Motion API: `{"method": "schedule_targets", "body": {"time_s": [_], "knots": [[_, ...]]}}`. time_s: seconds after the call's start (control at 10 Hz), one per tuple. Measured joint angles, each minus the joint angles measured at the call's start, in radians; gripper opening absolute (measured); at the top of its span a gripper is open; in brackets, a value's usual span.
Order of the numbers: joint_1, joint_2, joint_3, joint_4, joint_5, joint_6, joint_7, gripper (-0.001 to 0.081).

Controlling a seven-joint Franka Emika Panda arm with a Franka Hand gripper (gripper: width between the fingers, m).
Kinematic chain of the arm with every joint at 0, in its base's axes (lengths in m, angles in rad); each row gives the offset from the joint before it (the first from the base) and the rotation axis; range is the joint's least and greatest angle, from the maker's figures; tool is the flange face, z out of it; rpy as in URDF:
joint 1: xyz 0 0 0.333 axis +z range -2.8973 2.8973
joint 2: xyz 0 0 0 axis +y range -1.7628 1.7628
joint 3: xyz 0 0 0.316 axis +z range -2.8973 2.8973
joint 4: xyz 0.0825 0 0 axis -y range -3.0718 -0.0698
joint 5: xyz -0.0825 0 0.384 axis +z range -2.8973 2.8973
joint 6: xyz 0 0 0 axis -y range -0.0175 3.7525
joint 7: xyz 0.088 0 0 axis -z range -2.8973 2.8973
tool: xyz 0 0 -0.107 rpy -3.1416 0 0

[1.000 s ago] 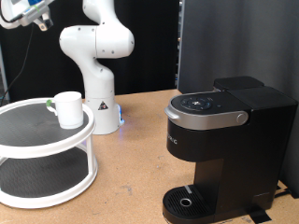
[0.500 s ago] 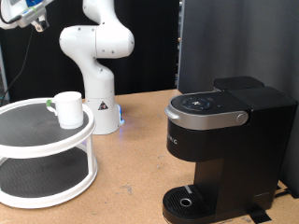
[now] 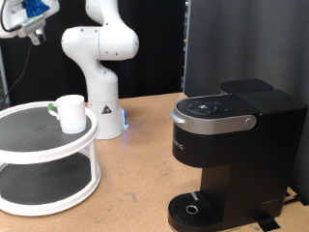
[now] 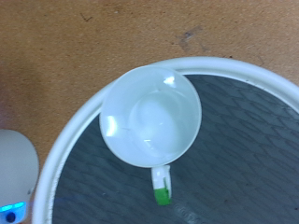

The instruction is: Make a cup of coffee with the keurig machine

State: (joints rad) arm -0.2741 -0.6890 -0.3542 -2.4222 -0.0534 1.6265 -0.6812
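Note:
The white cup [image 3: 70, 112] stands upright on the top shelf of a white two-tier round stand [image 3: 29, 147] at the exterior view's left. In the wrist view I look straight down into the empty cup [image 4: 149, 117]; its handle [image 4: 161, 180] carries a green mark. The black keurig machine [image 3: 232, 145] stands at the exterior view's right, lid down, its round drip tray [image 3: 198, 208] bare. My gripper [image 3: 35, 29] hangs high above the stand at the exterior view's top left, well above the cup. Its fingers do not show in the wrist view.
The white robot arm base [image 3: 103, 106] stands behind the stand, with a blue light low down. A dark panel [image 3: 241, 43] rises behind the machine. The stand's rim [image 4: 70, 140] and black mesh shelf [image 4: 243, 159] lie over the brown tabletop [image 4: 84, 47].
My hand has shifted slightly down at the exterior view's top left. The cup and the machine have not moved.

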Motion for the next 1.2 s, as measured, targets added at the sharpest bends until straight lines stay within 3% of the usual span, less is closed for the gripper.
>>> {"method": "schedule_targets", "body": {"time_s": [0.3,0.7,1.2], "knots": [[0.000,-0.016,-0.013,-0.009,0.028,0.018,-0.038,0.0006],[0.000,-0.029,-0.062,0.036,0.045,-0.061,-0.102,0.0006],[-0.001,-0.028,-0.076,0.022,0.066,-0.010,-0.093,0.0006]]}}
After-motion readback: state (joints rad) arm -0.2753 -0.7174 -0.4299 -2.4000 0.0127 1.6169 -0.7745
